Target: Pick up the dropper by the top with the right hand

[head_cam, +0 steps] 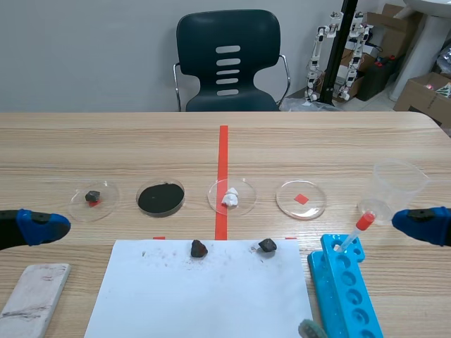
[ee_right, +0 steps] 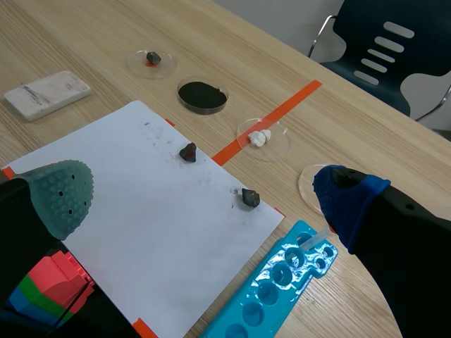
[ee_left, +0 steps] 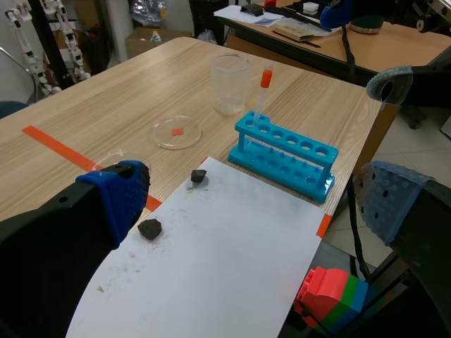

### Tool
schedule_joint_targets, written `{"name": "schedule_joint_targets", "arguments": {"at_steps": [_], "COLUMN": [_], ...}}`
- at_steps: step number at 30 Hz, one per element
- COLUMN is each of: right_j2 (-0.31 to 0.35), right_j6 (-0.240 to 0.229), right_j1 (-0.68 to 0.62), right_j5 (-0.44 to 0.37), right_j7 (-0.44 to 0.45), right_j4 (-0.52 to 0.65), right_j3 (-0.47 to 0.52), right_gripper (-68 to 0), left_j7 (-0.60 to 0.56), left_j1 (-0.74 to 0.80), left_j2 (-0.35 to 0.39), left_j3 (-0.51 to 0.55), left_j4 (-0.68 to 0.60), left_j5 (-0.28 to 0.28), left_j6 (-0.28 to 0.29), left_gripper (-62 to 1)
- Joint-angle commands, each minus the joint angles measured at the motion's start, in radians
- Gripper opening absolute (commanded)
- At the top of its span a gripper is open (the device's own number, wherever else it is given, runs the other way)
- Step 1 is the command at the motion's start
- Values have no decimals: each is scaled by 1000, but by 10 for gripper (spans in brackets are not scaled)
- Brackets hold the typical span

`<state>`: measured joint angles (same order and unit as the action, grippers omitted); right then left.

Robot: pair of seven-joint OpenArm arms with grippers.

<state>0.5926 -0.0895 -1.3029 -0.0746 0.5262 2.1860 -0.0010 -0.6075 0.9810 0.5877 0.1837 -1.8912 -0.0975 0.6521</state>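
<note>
The dropper [head_cam: 356,232], clear with a red bulb on top, stands tilted in the far end hole of the blue tube rack [head_cam: 343,292]. The left wrist view shows the dropper [ee_left: 263,88] upright in the rack [ee_left: 285,151]. My right gripper [ee_right: 204,193] hangs open above the near right of the table. Its blue fingertip [head_cam: 421,224] is to the right of the bulb, apart from it, and hides most of the dropper in the right wrist view. My left gripper [ee_left: 254,201] is open and holds nothing, with its blue fingertip [head_cam: 41,226] at the far left.
A clear beaker [head_cam: 399,184] stands just behind the dropper. Several petri dishes [head_cam: 301,199] lie in a row mid-table. White paper [head_cam: 204,292] carries two dark stones [head_cam: 199,248]. A white block [head_cam: 34,299] lies front left. A chair [head_cam: 227,63] stands behind the table.
</note>
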Motion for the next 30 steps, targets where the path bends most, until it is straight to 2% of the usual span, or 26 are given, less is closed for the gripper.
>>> {"name": "schedule_joint_targets", "arguments": {"at_steps": [1,23,27,30], "right_j2": [-6,-6,-5,-5], "right_j6": [4,5,42,101], "right_j1": [6,6,6,6], "right_j5": [-8,-8,-16,-34], "right_j7": [15,16,2,-47], "right_j4": [5,5,5,4], "right_j3": [2,2,2,3], "right_gripper": [4,4,4,4], "left_j7": [-17,-17,-17,-17], "left_j1": [2,2,2,2], "left_j2": [0,0,0,0], "left_j3": [-8,-8,-8,-8], "left_j4": [-5,-5,-5,-5], "left_j5": [-11,-11,-11,-11], "left_j6": [1,1,1,1], "left_gripper": [6,6,6,6]}}
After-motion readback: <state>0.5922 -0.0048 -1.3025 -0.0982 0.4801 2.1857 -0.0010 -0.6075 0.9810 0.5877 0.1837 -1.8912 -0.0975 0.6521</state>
